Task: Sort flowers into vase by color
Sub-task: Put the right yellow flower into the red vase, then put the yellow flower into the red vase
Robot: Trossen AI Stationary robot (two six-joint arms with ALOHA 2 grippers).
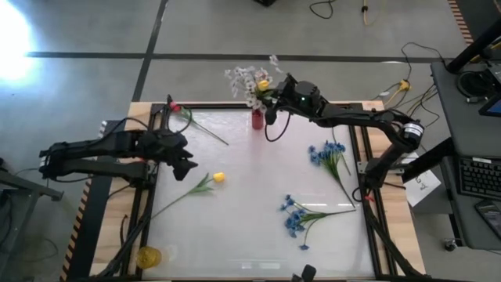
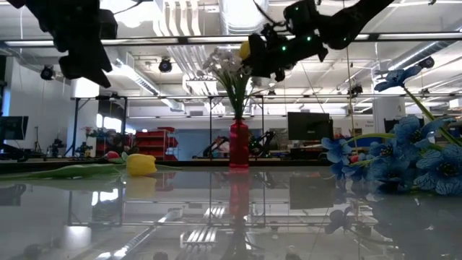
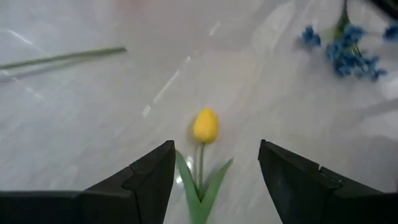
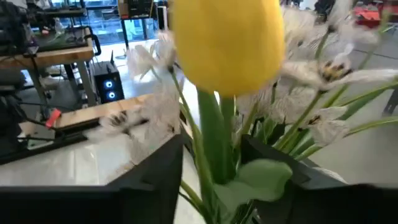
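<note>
A red vase (image 1: 257,119) (image 2: 239,144) stands at the table's far edge and holds a white flower spray (image 1: 244,81) (image 2: 225,63). My right gripper (image 1: 272,100) (image 4: 214,171) hovers beside that spray, opening around a yellow-bud flower (image 1: 264,84) (image 4: 227,43). My left gripper (image 1: 186,164) (image 3: 214,171) is open in the air just left of a second yellow flower (image 1: 218,178) (image 3: 205,124), which lies flat on the table. A pink-red bud flower (image 1: 174,107) lies at the far left. Two blue clusters (image 1: 325,153) (image 1: 293,213) lie on the right. My right gripper is opening around the yellow flower's green stem (image 4: 211,140) a little below the bud. The flower is lifted clear of the table, with its bud (image 2: 245,49) up among the white blossoms above the red vase. A leaf (image 4: 258,177) sits by the fingers.
A yellow object (image 1: 147,256) sits on the wooden border at the near left corner. The white table surface (image 1: 250,235) is framed by dark rails (image 1: 368,196). Cables and a desk with a keyboard (image 1: 477,176) lie beyond the right edge.
</note>
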